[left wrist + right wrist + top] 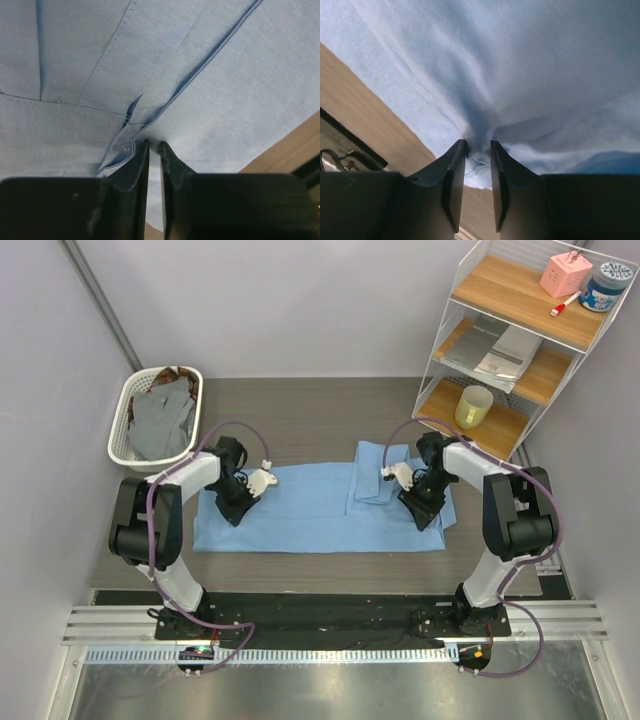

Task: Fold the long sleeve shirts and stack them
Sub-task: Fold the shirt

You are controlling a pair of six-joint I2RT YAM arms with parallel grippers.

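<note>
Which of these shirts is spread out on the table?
The light blue shirt; the grey shirt and brown shirt lie crumpled in the white basket instead.

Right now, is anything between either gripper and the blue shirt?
Nothing visible. The left gripper and the right gripper are each slightly open just above the light blue shirt.

bare table (320,405) between basket (124,412) and shelf (497,427)

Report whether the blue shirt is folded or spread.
Partly folded: blue shirt lies flat, one layer doubled over near the right pincer.
</note>
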